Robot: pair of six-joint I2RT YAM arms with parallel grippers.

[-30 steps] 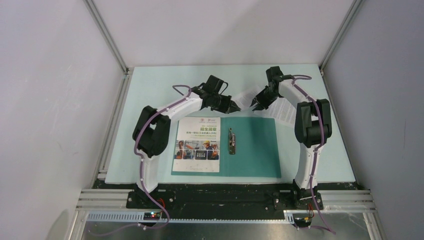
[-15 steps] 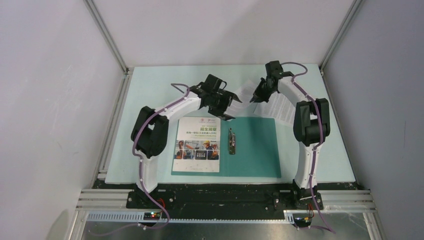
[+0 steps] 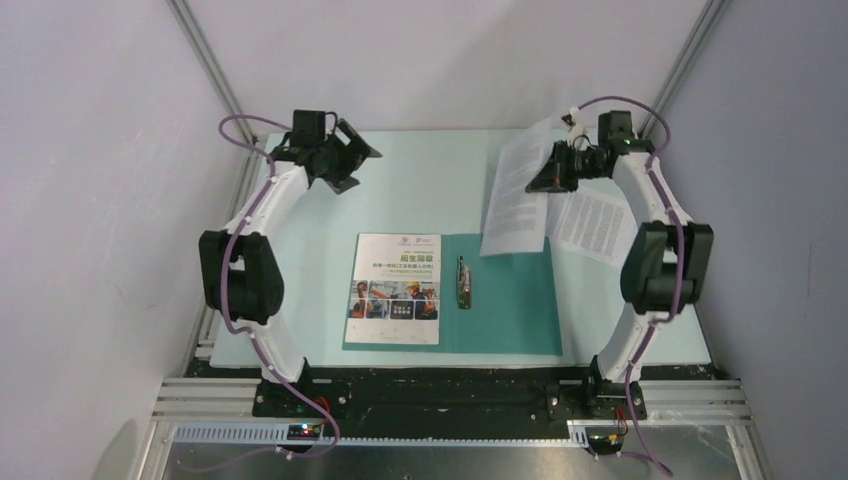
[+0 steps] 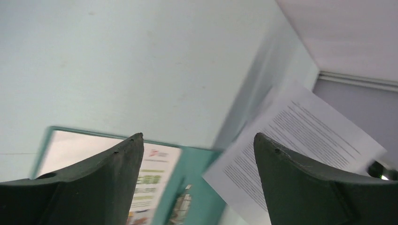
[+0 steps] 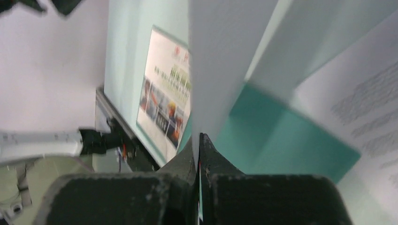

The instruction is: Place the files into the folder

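Note:
The teal folder (image 3: 505, 300) lies open on the mat, its metal clip (image 3: 463, 282) along the spine. The brochure file (image 3: 395, 290) rests flat on the folder's left half. My right gripper (image 3: 538, 182) is shut on the edge of a text file (image 3: 515, 200) and holds it up off the table, its lower edge hanging over the folder's far right corner. In the right wrist view the text file (image 5: 225, 61) rises straight out of the shut right gripper (image 5: 199, 137). My left gripper (image 3: 360, 168) is open and empty at the far left corner; the left wrist view shows the left gripper (image 4: 198, 136) wide apart.
Another text sheet (image 3: 590, 225) lies flat on the mat to the right of the folder, below the right arm. Metal frame posts and white walls close in the mat on both sides and at the back.
My left gripper opened, let go of the text sheet and swung back to the far left corner. My right gripper shut on that sheet and lifted it up and to the right.

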